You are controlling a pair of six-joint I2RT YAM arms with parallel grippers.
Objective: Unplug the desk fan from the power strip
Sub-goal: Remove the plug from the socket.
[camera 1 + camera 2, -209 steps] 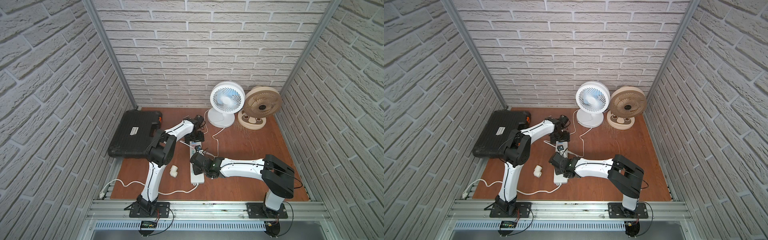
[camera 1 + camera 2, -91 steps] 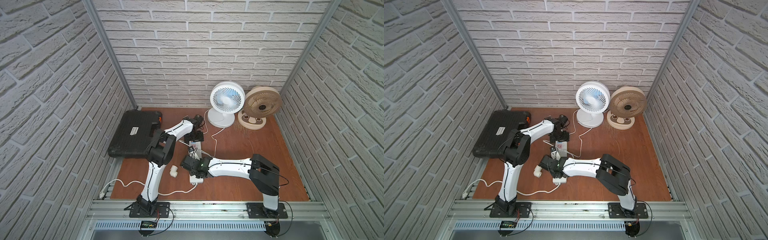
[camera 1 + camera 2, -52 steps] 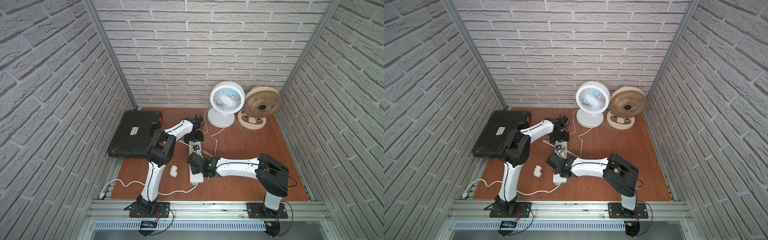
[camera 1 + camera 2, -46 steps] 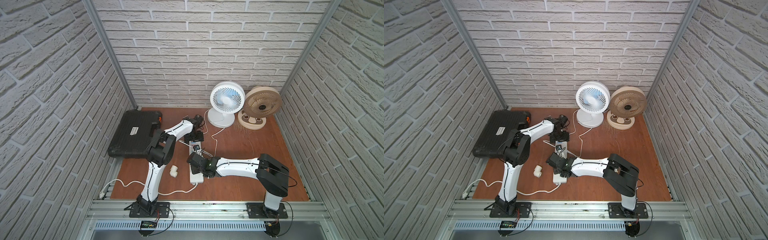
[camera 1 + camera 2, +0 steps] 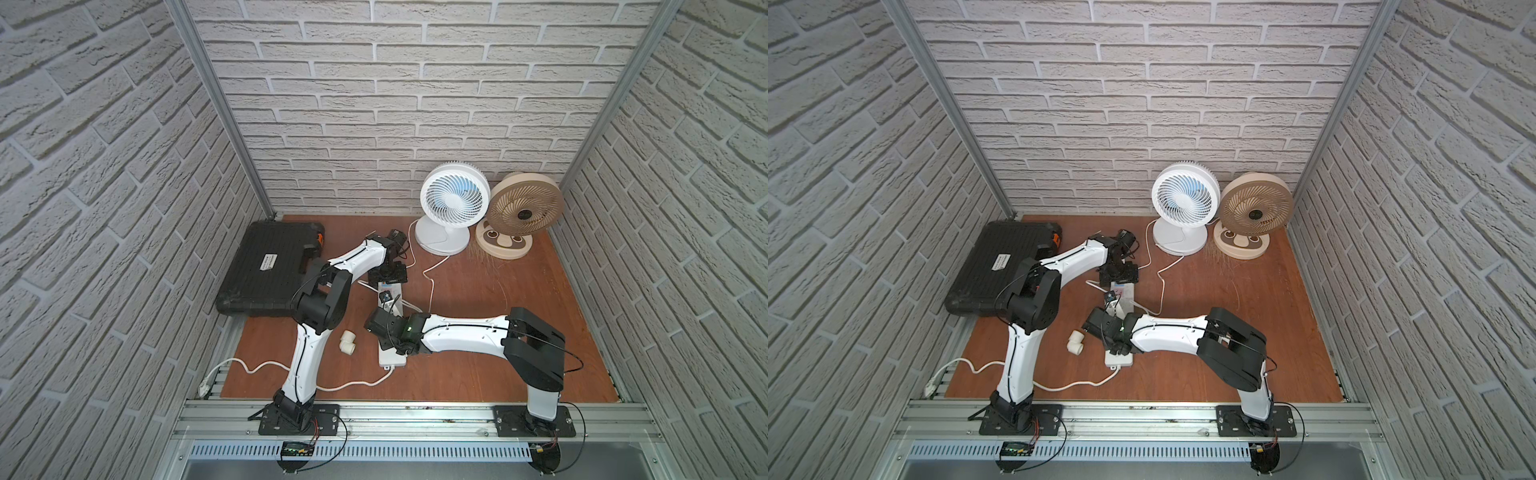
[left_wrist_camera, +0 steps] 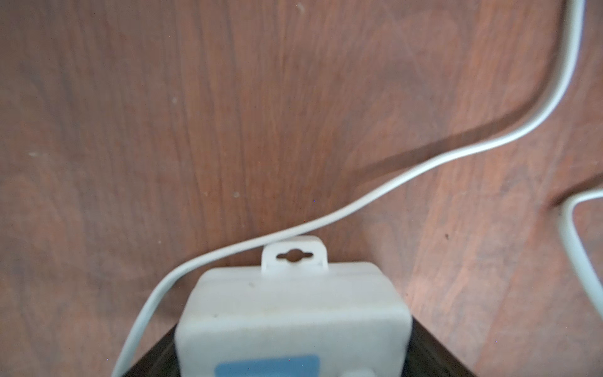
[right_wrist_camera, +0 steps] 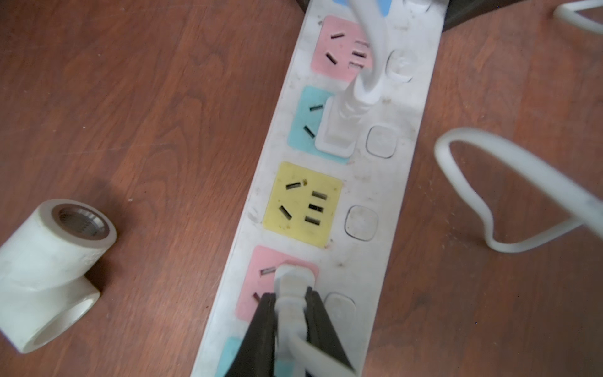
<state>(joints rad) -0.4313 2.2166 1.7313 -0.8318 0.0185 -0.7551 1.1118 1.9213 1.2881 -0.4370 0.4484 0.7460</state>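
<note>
Clamping the right pincer (image 7: 290, 293) on a white plug (image 7: 295, 275) sitting in a pink socket of the power strip (image 7: 375, 182), itself lying lengthwise mid-surface, from near the front edge toward the back. Bracing the strip's far end with the left pincer (image 5: 390, 275), jaws pressing both its sides. Judging the plug as not yet out, so leaving the pull itself. Noting a second plug (image 7: 336, 130) in a teal socket; not managing to tell which cord is reaching the desk fan (image 5: 453, 203) at the back edge.
</note>
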